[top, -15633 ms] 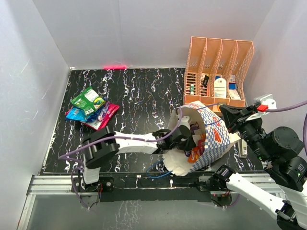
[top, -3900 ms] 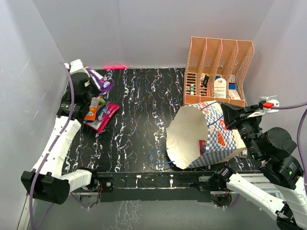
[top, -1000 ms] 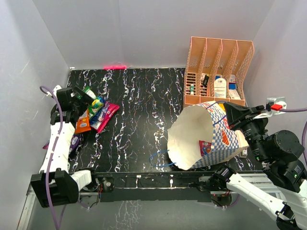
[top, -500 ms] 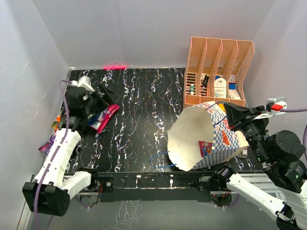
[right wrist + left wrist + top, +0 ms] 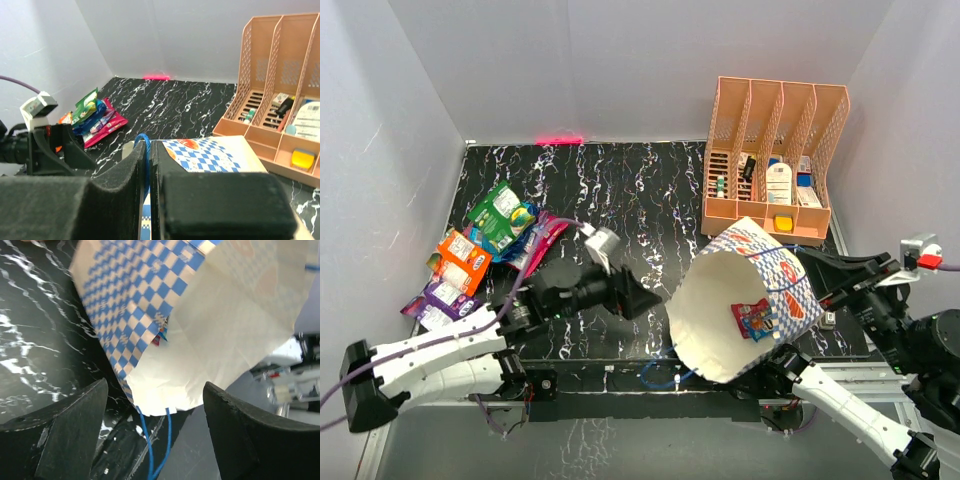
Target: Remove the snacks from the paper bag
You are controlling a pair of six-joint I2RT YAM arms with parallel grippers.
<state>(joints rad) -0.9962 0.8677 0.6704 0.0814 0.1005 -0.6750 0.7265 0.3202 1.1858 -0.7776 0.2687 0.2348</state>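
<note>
At the near edge of the desk (image 5: 620, 190), the paper bag (image 5: 720, 290) is held tipped, its cream mouth turned toward the left fingers (image 5: 70, 435), which are spread wide and empty just before its checkered rim. The bag's blue cord (image 5: 145, 150) is pinched between the clenched right fingers (image 5: 100, 200). One red-and-blue snack packet (image 5: 753, 318) is seen inside the bag. Further left, the other snacks (image 5: 500, 212) are heaped on the desk: green, orange, purple and magenta. A peach organizer (image 5: 775, 150) is stood at the far right.
</note>
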